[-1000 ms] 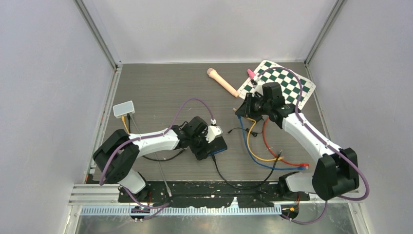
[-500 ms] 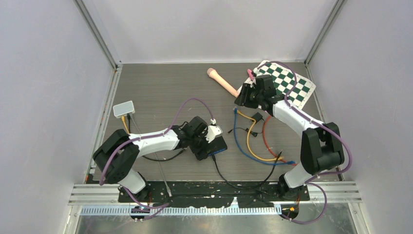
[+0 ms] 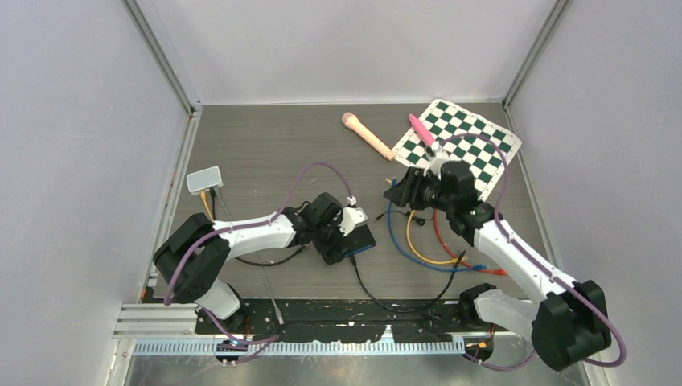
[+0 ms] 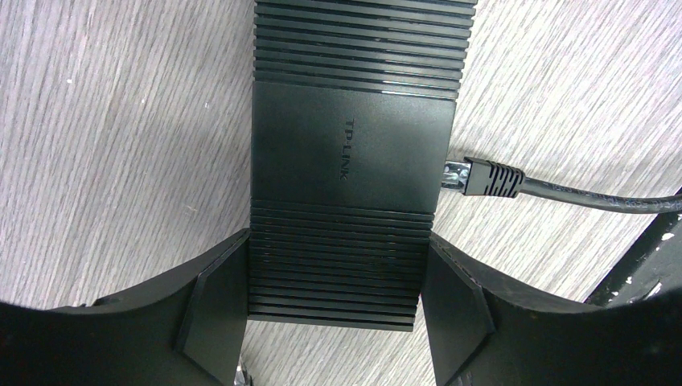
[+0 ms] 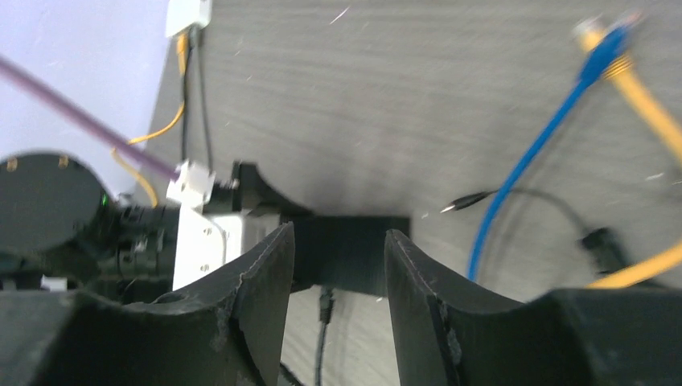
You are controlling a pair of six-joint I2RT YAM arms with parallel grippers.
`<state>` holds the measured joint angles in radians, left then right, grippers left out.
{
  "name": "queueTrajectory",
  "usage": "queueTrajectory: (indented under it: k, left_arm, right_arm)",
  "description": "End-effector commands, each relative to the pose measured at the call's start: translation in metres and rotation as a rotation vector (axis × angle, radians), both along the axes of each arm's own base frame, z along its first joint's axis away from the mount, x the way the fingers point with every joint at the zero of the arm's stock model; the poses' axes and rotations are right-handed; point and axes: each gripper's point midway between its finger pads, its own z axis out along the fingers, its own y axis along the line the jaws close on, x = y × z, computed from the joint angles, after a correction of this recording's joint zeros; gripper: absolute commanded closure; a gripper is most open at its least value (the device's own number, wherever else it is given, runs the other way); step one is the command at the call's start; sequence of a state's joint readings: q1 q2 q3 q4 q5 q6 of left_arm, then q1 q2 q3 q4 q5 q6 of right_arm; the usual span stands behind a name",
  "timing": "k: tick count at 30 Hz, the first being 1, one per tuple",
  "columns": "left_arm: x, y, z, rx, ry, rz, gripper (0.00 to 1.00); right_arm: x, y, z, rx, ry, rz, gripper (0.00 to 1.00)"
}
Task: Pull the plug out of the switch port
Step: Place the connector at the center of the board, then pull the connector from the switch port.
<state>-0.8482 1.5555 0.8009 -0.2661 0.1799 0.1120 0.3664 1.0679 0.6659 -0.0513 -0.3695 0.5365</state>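
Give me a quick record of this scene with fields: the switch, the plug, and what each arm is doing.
switch: black ribbed TP-Link switch, lying flat
plug: black plug in the switch's side port, not yet pulled
left arm: left gripper shut on the switch, fingers on its two sides
right arm: right gripper open, empty, apart from the switch, facing it
nearby: loose blue cable

Black plug (image 4: 482, 178) in switch (image 4: 354, 153) side port

R pincer (image 3: 400, 191) swung back from checkerboard (image 3: 474, 138), nearer the switch (image 3: 359, 241).
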Motion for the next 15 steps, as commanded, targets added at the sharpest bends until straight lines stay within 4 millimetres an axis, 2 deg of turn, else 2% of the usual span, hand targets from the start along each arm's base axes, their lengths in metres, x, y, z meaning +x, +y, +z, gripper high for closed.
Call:
queueTrajectory:
  k: [1, 2, 5, 8, 9, 10, 11, 12, 15]
  left_arm:
    - [0.008, -0.009, 0.01, -0.057, -0.034, 0.009, 0.55]
    - [0.007, -0.009, 0.01, -0.056, -0.032, 0.008, 0.53]
    - [0.008, -0.008, 0.009, -0.054, -0.03, 0.013, 0.49]
    - [0.007, -0.009, 0.009, -0.059, -0.031, 0.012, 0.44]
    - [0.007, -0.008, 0.008, -0.06, -0.029, 0.012, 0.43]
    - [0.006, -0.009, 0.008, -0.06, -0.027, 0.009, 0.43]
    - [0.007, -0.009, 0.008, -0.059, -0.026, 0.009, 0.43]
    - [0.006, -0.009, 0.006, -0.056, -0.02, 0.01, 0.42]
    - [0.004, -0.01, 0.004, -0.06, -0.001, -0.003, 0.41]
  right_arm:
    - [-0.041, 0.03, -0.006, 0.141, 0.044, 0.083, 0.5]
    - [-0.048, 0.031, -0.016, 0.145, 0.074, 0.082, 0.5]
    - [-0.066, 0.043, -0.025, 0.169, 0.1, 0.112, 0.5]
    - [-0.088, 0.049, -0.049, 0.163, 0.173, 0.126, 0.5]
    - [-0.09, 0.05, -0.05, 0.179, 0.17, 0.131, 0.5]
    - [-0.097, 0.049, -0.061, 0.189, 0.206, 0.124, 0.5]
    - [-0.097, 0.051, -0.058, 0.216, 0.191, 0.128, 0.5]
    - [-0.101, 0.05, -0.065, 0.224, 0.217, 0.124, 0.5]
    - [-0.107, 0.057, -0.07, 0.231, 0.226, 0.138, 0.5]
